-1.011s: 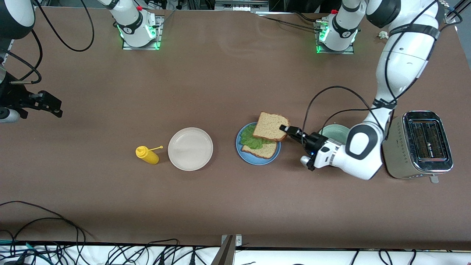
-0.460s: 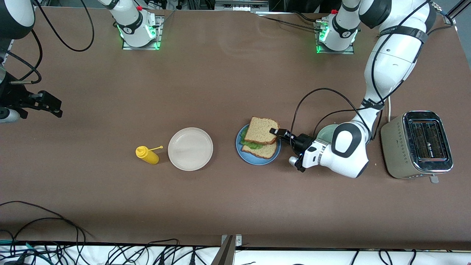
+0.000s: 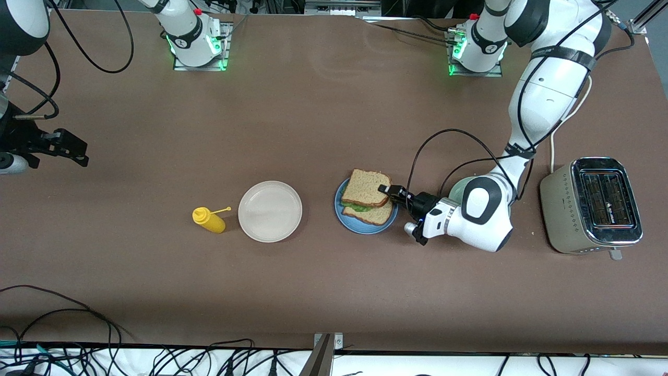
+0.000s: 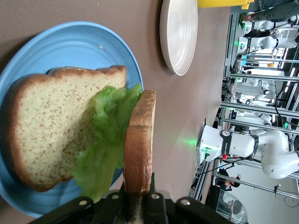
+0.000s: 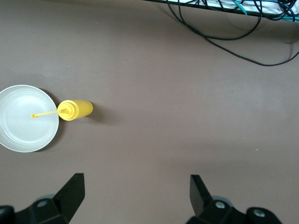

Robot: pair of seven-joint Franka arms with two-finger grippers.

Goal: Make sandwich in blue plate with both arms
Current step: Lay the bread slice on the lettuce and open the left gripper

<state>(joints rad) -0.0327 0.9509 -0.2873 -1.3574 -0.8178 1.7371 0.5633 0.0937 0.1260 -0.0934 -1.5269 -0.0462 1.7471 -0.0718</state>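
The blue plate [image 3: 345,218] holds a brown bread slice [image 3: 377,214] with green lettuce [image 3: 353,207] on it. A second bread slice [image 3: 365,187] lies tilted over the lettuce, and my left gripper [image 3: 389,190] is shut on its edge toward the left arm's end. In the left wrist view this held slice [image 4: 139,135] shows edge-on between the jaws of my left gripper [image 4: 138,186], beside the lettuce [image 4: 105,140], the lower slice [image 4: 46,126] and the blue plate [image 4: 70,42]. My right gripper [image 3: 73,151] waits open over the right arm's end of the table, and it [image 5: 138,186] holds nothing.
A cream-white plate [image 3: 270,211] and a yellow squeeze bottle [image 3: 209,220] lie beside the blue plate toward the right arm's end. A mint-green plate [image 3: 459,186] is partly hidden by the left arm. A silver toaster [image 3: 592,206] stands at the left arm's end.
My left gripper has carried the upper bread slice toward the right arm's end and down over the lettuce and lower slice. The right arm has not moved.
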